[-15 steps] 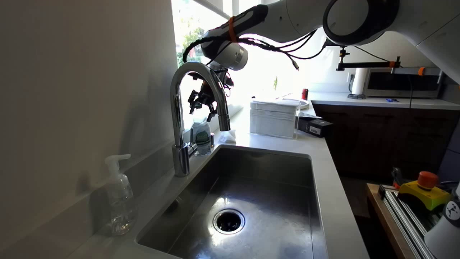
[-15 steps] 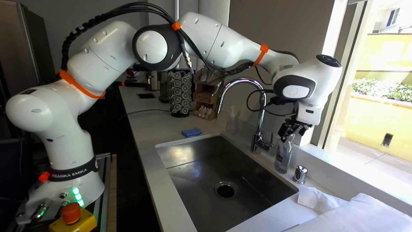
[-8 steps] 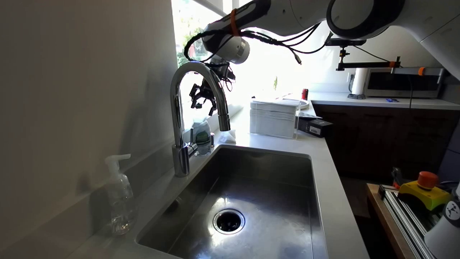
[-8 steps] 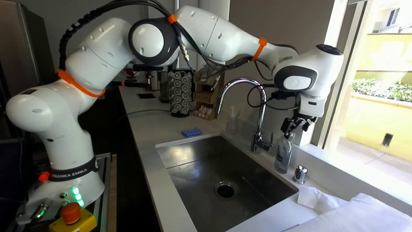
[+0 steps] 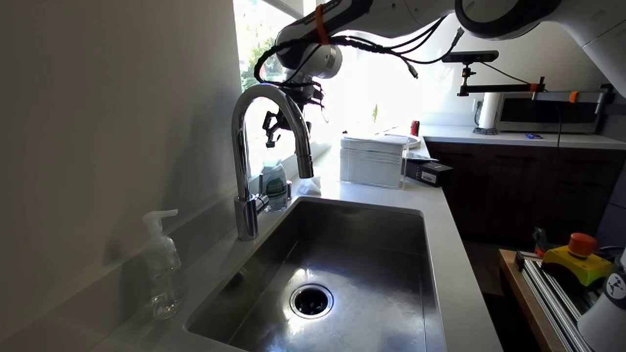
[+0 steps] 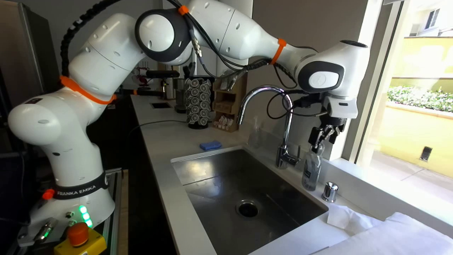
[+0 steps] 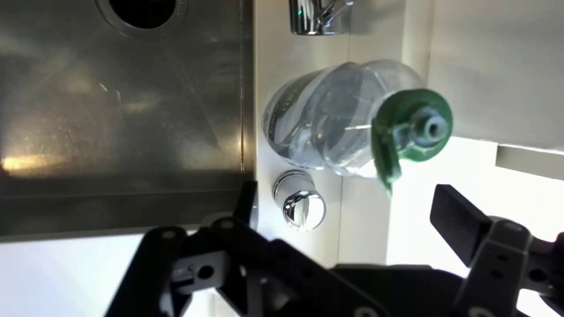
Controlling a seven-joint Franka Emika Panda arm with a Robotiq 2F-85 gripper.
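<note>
Your jaws stood apart. In the wrist view, the clear bottle (image 7: 352,121) — green-topped — stood at their twelve o'clock.

The pincer (image 7: 350,209) is black. The bottle (image 7: 326,119) is clear, its cap (image 7: 395,112) green with a grey-blue nozzle (image 7: 422,124). The arm (image 6: 244,35) is white, with orange bands (image 6: 279,51) and dark joint collars (image 6: 182,37). The tap (image 6: 287,129) is mirror-silver, the sink (image 6: 216,202) dull grey, the counter (image 6: 166,141) off-white, the sponge (image 6: 210,145) blue. The can (image 5: 415,128), at two o'clock in an exterior view, is red.
</note>
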